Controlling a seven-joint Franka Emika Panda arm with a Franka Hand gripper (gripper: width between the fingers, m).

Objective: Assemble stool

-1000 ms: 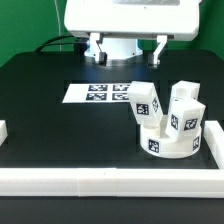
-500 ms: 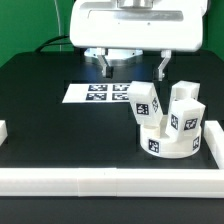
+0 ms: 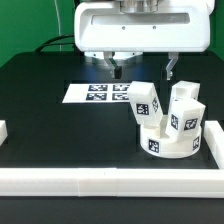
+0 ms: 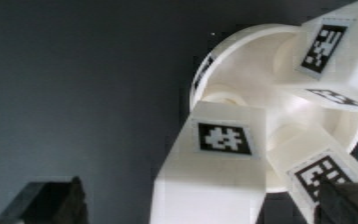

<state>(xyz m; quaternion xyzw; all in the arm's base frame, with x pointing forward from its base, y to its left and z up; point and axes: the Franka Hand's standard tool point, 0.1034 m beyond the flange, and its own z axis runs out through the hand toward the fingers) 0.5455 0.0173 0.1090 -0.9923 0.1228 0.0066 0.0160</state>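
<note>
Stool (image 3: 165, 128) crowds a table (image 3: 50, 125) corner, its legs (image 3: 145, 103) hiding much of the seat (image 3: 165, 147). Our gripper (image 3: 140, 68) spreads wide, empty.

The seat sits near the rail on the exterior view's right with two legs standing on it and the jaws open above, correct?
Not quite: three legs stand on the seat, not two, as the exterior view shows. The rest holds: the seat is near the rail on that view's right, and the gripper hangs above with its jaws open and empty.
</note>
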